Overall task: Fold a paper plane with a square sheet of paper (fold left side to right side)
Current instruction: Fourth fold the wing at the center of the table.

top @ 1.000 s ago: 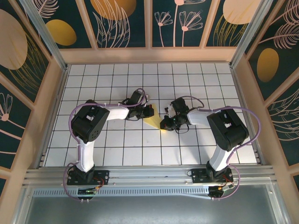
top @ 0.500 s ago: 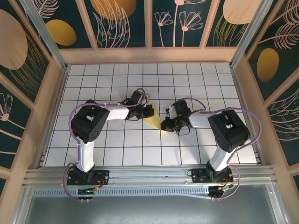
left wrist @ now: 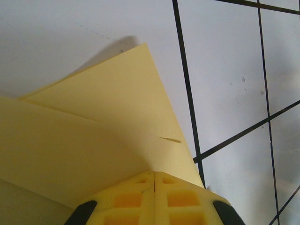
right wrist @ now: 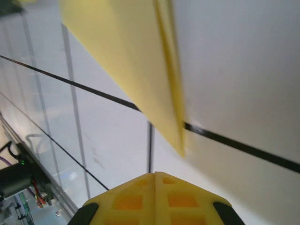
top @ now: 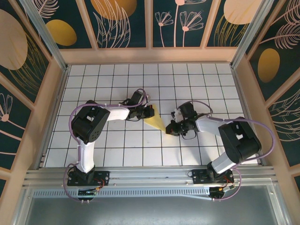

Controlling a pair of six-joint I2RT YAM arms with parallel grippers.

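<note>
My left end effector [top: 150,111] is clenched. In its wrist view the two yellow pads [left wrist: 126,199] meet along a fine seam with no gap between them [left wrist: 154,180]. The paper [left wrist: 108,117] lies straight ahead of those tips and runs right up against them. I cannot tell whether an edge is nipped between the pads or whether the closed tips merely rest on it. It is pale yellow and folded into layers. One flap rises to a corner far ahead of me, a second layer spreads out to my left on top of it, and there is a short dark nick near its right edge. The white gridded surface [left wrist: 70,28] shows beyond and to the right of it.

My right end effector [top: 169,129] is also clenched, pads together [right wrist: 154,177]. The paper's narrow pointed end [right wrist: 180,147] sits just ahead of my tips, clear of them and not touching. From there the paper [right wrist: 126,56] widens away from me toward the upper left, blurred, with a raised crease along its right side. It lies on the surface [right wrist: 234,70].

From above, the paper [top: 156,123] is a slim wedge lying between my two end effectors. Its broad end is at the left one and its point is near the right one, around the middle of the tiled surface [top: 117,79].
</note>
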